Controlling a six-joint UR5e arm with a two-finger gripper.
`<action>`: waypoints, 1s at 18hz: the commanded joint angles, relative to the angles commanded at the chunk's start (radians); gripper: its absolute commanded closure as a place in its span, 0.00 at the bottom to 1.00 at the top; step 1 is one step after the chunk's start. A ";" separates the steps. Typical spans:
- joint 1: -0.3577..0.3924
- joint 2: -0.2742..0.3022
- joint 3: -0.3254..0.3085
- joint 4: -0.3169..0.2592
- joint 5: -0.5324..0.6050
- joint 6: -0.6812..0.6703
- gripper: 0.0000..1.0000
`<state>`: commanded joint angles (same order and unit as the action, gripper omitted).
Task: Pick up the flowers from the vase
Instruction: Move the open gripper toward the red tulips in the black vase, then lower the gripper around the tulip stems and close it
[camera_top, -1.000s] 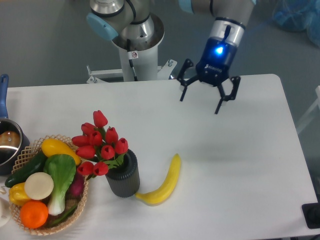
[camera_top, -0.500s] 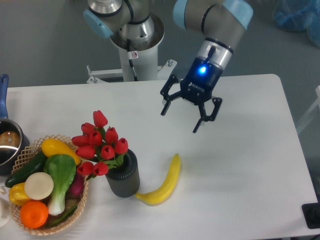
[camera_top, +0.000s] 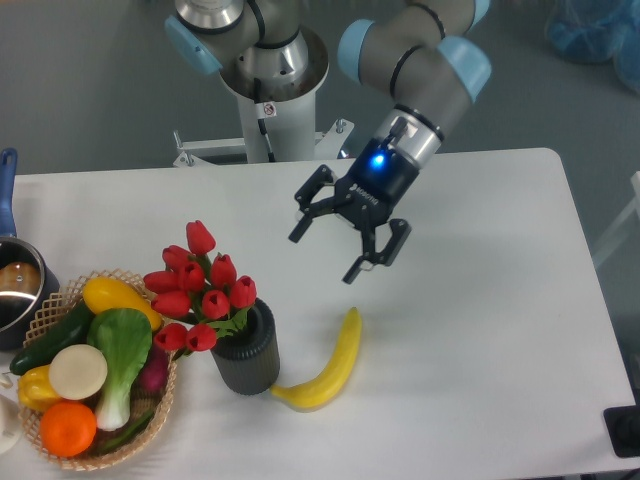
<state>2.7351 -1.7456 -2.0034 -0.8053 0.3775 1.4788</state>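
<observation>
Flowers (camera_top: 200, 282), a bunch of red tulip buds w/ green leaves, stand in the vase (camera_top: 247, 349), leaning up and to the left over its rim; nothing grips them. White table (camera_top: 500, 320) fills most of the view, w/ the robot's grey-and-blue arm (camera_top: 415, 60) reaching in from the top centre, above the table's far half. Woven basket (camera_top: 60, 300) sits at the lower left edge, just beside the vase, holding a yellow squash, a cucumber, a leafy green veg, a white round item, an orange and a yellow pepper. Gripper (camera_top: 327, 255), black w/ a blue light on its wrist, hangs in the air up and to the right of the tulips, apart from them, tilted toward the lower left; its two fingers are spread wide, holding nothing and touching nothing. Banana (camera_top: 328, 368) lies on the table right of the vase, its lower tip just beside the vase base, contact not clear. Vase is dark grey, ribbed, upright, near the front left of the table. Saucepan (camera_top: 15, 290) w/ a blue handle is partly cut off at the far left edge.
</observation>
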 joint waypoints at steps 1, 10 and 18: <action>-0.009 -0.011 0.006 0.000 -0.003 0.000 0.00; -0.112 -0.094 0.064 -0.002 0.006 0.008 0.00; -0.182 -0.167 0.123 -0.002 0.008 0.002 0.00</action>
<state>2.5526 -1.9129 -1.8807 -0.8069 0.3850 1.4803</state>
